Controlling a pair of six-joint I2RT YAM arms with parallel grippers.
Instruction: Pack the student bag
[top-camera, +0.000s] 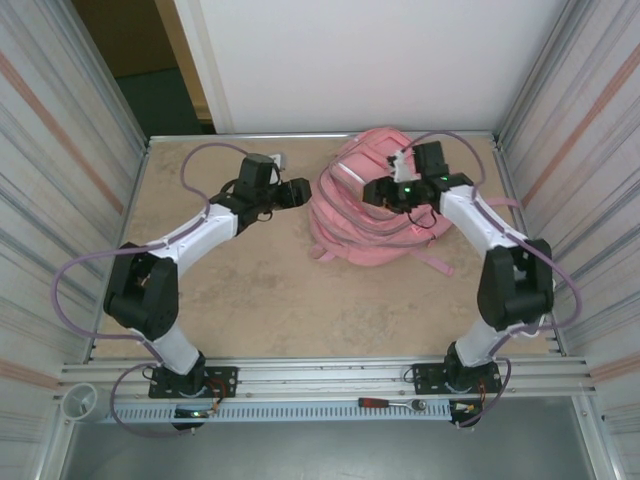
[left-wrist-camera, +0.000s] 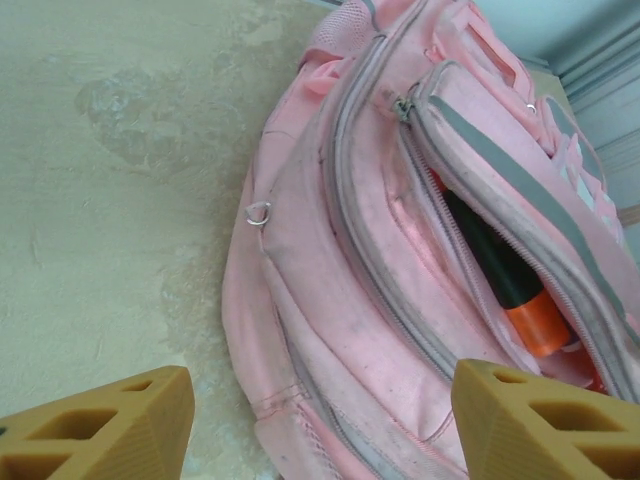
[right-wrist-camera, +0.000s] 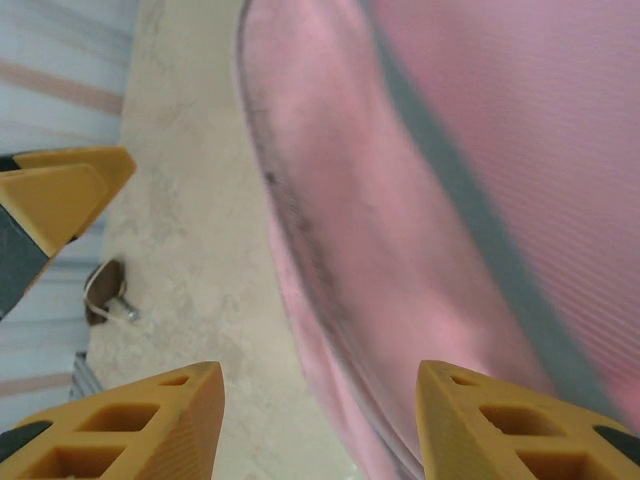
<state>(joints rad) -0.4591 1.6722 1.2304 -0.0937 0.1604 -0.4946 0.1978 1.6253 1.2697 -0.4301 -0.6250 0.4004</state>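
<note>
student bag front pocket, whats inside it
The unzipped pocket of the student bag holds a black stick-shaped item with an orange end. Its far end and anything deeper are covered by the pocket's flap.

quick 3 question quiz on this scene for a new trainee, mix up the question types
1. True or false: every pocket on the student bag is zipped shut.
2. What lies inside the gaping pocket? A) a black-and-orange marker B) a blue notebook C) a green apple
3. Fill in: the left gripper has its jaws ____, gripping nothing.
Key: 1 false; 2 A; 3 open
</note>
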